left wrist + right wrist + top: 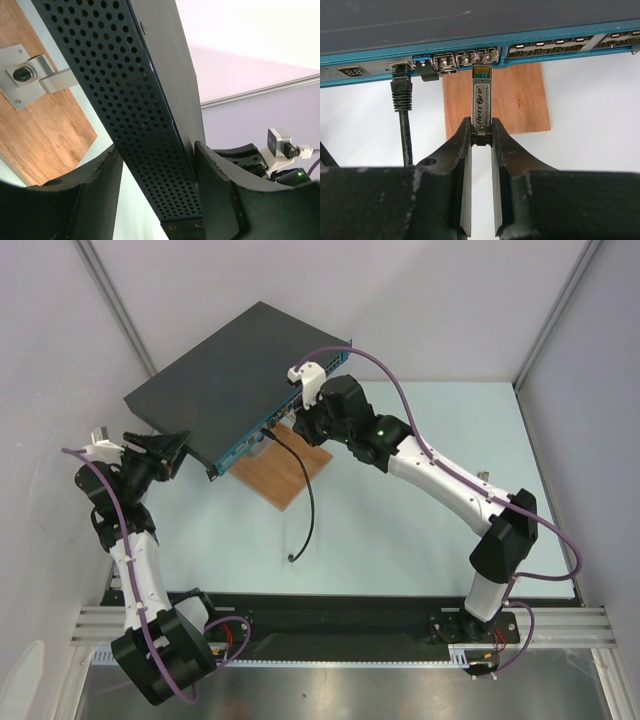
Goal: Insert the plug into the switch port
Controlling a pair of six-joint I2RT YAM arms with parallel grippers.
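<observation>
Step in hand: final approach, plug not yet seated. R arm's right pincer is pinching the plug, a slim metal module, by its rear end. The nose points up the frame at the switch. The tip sits just at the mouth of a port in the teal front face, upper centre of the wrist view, prob. not inside yet.

The left pincer is clamped across the switch's perforated end, a finger on each side, apparently touching. This is at the left of the top view, where the switch fills the upper left.

Next move, as I judge it: push straight fwd along the plug's long axis, keep it square to the port, no twist, while the L arm braces the box.

Hard to tell:
- Depth of tip vs. port lip.
- Whether that port is free inside.
- In the top view the R wrist covers the plug.
- A black cable is already plugged in further left.
- A wooden board lies on the surface beneath.
</observation>
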